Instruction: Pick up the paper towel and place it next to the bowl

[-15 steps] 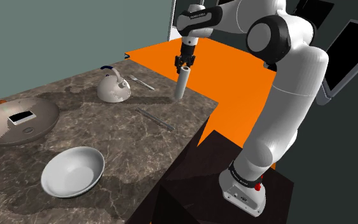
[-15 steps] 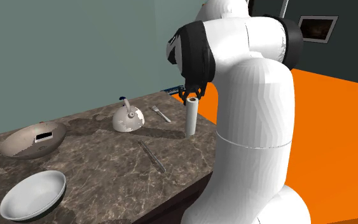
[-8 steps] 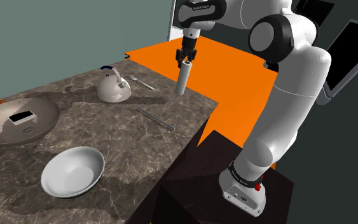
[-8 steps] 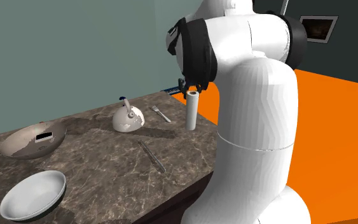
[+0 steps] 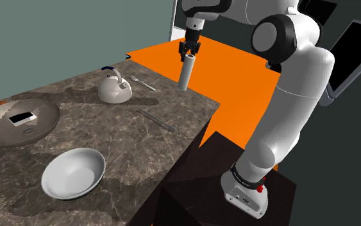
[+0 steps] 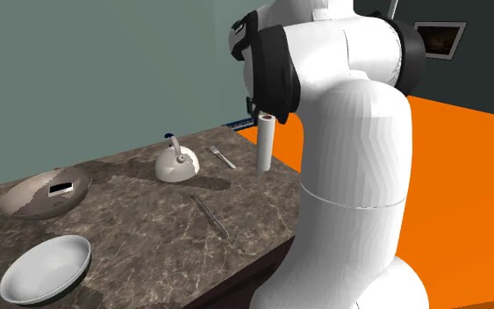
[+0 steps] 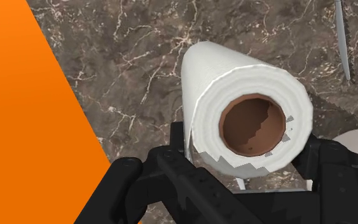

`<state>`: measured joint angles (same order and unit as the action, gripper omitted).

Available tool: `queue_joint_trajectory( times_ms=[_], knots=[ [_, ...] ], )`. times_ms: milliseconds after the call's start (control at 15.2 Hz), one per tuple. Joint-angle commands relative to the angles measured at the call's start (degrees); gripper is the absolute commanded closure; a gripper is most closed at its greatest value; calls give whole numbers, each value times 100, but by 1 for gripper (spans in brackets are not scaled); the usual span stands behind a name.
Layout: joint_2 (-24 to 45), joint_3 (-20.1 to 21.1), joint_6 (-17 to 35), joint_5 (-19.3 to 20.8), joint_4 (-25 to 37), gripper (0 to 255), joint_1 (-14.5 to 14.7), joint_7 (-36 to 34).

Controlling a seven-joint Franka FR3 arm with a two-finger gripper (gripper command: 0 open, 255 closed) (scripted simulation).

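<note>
Paper towel (image 5: 185, 74) was clamped in the gripper (image 5: 189, 52), well apart from the bowl (image 5: 74, 173). Carry step, probably: it'd need to be hauled across the bench (image 5: 108, 131) and set beside it.

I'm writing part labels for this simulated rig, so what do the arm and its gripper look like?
The robot arm is a chain of rounded, glossy white shells linked by dark grey ring joints. A thin red band circles it just above its white foot. At its tip sits an all-black two-finger gripper with blocky, angular fingers.
</note>
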<state>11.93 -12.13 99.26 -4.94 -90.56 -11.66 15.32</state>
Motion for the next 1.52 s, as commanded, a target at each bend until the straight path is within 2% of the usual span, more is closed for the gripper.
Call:
queue_joint_trajectory(
  times_ms=[0,792,1452],
  knots=[
    [-9,0,-170,4,160,255,1,-16],
    [143,-15,-1159,-24,1298,255,-49,-43],
    [519,-30,-2124,-113,2632,255,-148,-50]
  ],
)
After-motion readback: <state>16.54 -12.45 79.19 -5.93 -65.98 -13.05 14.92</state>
